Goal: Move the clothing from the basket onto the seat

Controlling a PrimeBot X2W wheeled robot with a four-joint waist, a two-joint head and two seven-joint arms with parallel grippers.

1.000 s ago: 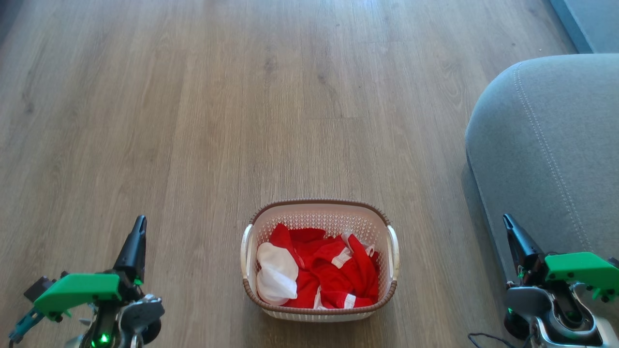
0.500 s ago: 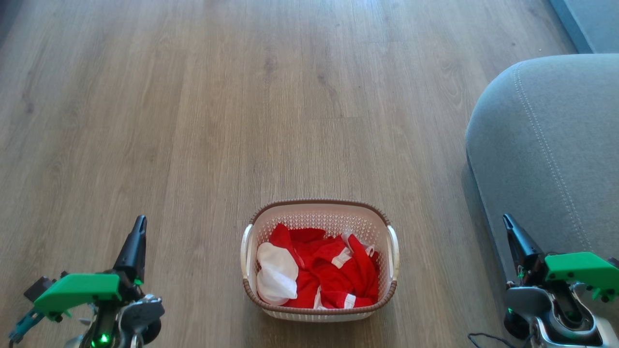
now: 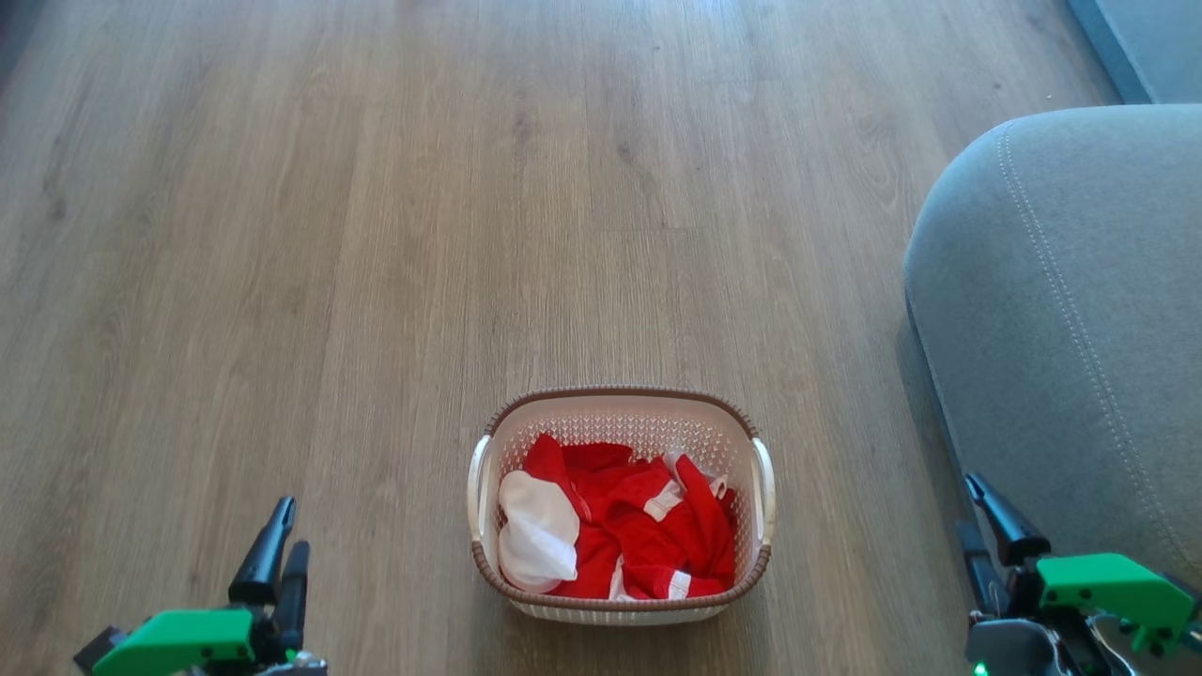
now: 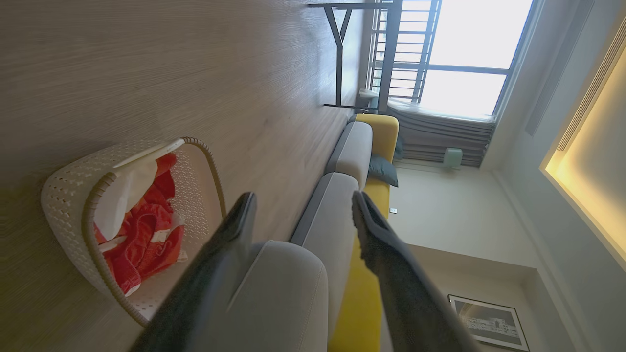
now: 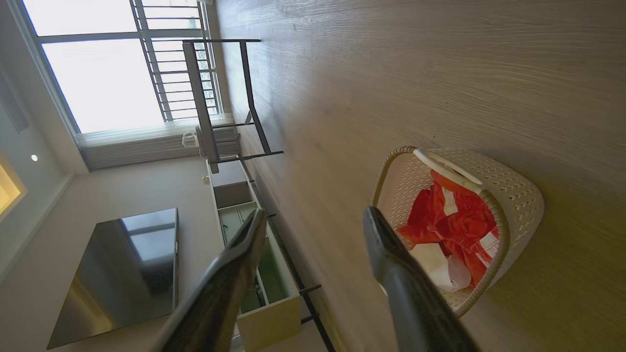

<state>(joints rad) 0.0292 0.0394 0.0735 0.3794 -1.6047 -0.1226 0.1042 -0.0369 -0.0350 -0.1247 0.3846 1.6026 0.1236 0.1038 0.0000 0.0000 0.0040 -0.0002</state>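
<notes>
Basket: small oval cream-white plastic laundry basket point(image 3: 620, 601) w/ brown woven-look rim is sitting on pale wood-plank floor point(image 3: 376, 235).
Clothing: soft bright red fabric garments point(image 3: 657, 535) w/ white trim are lying crumpled inside the basket, not yet moved. White cloth piece point(image 3: 535, 535) is lying in there too, at basket's left end.
Seat: large grey upholstered cushion point(image 3: 1061, 310) w/ double pale stitching is standing to basket's right, apart from it.
L gripper point(image 3: 290, 524): hovering to basket's left, well apart. Fingers are standing spread, gripping nothing.
R gripper point(image 3: 966, 503): hovering to basket's right, by cushion's edge. Fingers are standing parted, nothing btwn them.
</notes>
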